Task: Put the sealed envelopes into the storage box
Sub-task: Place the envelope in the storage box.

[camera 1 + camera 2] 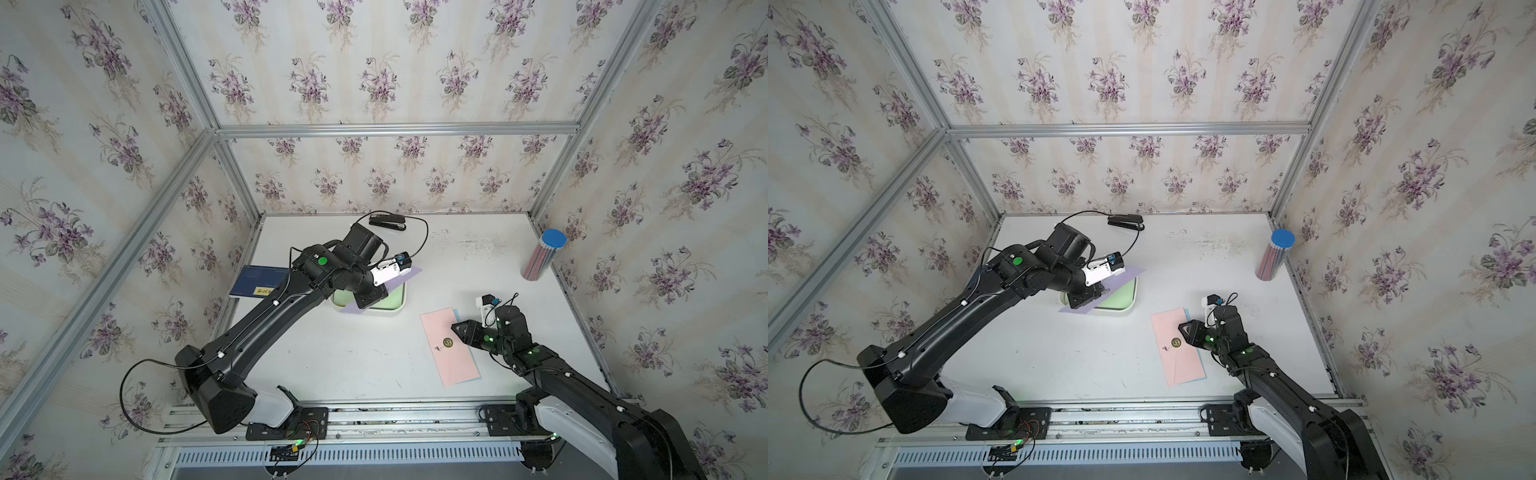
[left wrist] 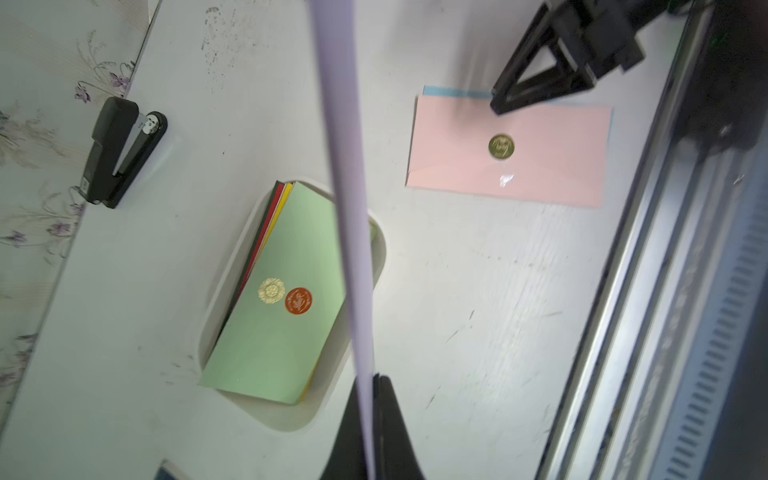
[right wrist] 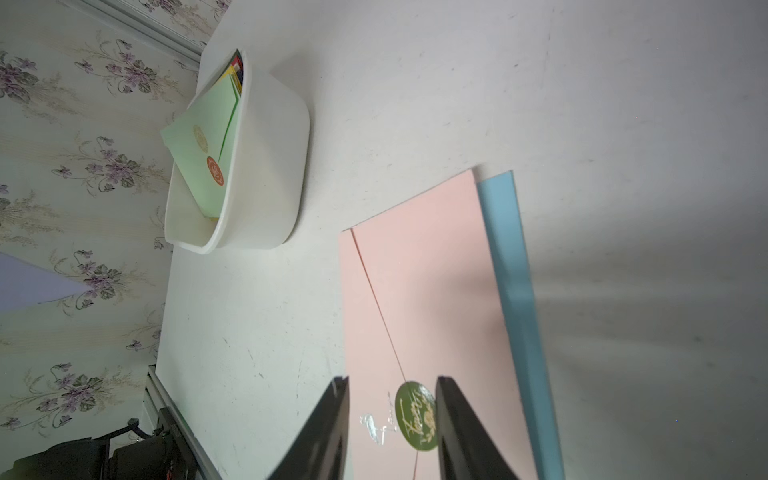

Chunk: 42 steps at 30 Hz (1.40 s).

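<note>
1. Two arms reach over the white tabletop [image 1: 353, 365] in both top views. The left pincer [image 1: 368, 300] is clamped on a long lilac paper envelope [image 1: 406, 276], held slanted in the air across the shallow white plastic storage box [image 1: 400, 310] near the tabletop's middle. The right pincer [image 1: 457, 328] hangs over the far part of a flat pink paper envelope [image 1: 455, 357] lying well to the box's right. A black stapler [image 1: 386, 222], a clear blue-lidded pencil tube [image 1: 544, 255] and a dark blue book with a yellow label [image 1: 257, 282] sit apart from these.
2. Left wrist view: the lilac envelope shows edge-on, pinched between closed jaws. Beneath it the box holds a pale green paper envelope [image 2: 282, 332] with gold and orange round seals, lying on a stack of red, yellow and dark envelopes [image 2: 271, 212]. One green corner rides over the rim.
3. Right wrist view: the right pincer's jaws stand moderately apart, gripping nothing, either side of the pink envelope's round green-and-gold seal sticker [image 3: 417, 417]. I cannot tell whether the tips touch the paper. A light blue paper envelope [image 3: 507, 266] peeks from under the pink one along one long edge.
</note>
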Tool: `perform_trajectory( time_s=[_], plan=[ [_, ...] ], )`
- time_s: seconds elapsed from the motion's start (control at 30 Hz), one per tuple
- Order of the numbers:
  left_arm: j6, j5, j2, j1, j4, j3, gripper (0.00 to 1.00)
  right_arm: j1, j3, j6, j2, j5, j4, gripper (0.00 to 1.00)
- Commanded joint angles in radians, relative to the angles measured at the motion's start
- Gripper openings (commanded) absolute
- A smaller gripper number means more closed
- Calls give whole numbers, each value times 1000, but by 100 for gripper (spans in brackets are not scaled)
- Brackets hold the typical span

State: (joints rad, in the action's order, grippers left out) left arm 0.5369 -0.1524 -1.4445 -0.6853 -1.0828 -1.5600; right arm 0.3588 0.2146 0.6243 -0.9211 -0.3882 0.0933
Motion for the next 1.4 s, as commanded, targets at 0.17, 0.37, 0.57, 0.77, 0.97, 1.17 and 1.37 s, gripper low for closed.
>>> perform_trajectory(
  time_s=[0.17, 0.37, 0.57, 0.77, 0.97, 1.17, 1.37],
  plan=[
    [408, 173, -142, 71, -175, -108, 1, 0, -20, 17, 12, -6, 14, 38],
    [488, 126, -242, 82, -215, -141, 0, -1, -26, 18, 28, 0, 6, 38],
    [519, 140, -316, 86, -193, -122, 0, -1, -26, 20, 28, 0, 6, 38],
    [537, 128, -373, 89, -161, -126, 0, -1, -26, 20, 27, 4, 4, 38],
    [531, 131, -415, 101, -155, -145, 2, -1, -25, 20, 14, 1, 10, 38],
    [542, 136, -448, 107, -149, -131, 5, -2, -22, 20, -5, 0, 15, 38],
    [544, 155, -462, 116, -99, -121, 13, -2, -23, 20, -7, 0, 15, 38]
  ],
)
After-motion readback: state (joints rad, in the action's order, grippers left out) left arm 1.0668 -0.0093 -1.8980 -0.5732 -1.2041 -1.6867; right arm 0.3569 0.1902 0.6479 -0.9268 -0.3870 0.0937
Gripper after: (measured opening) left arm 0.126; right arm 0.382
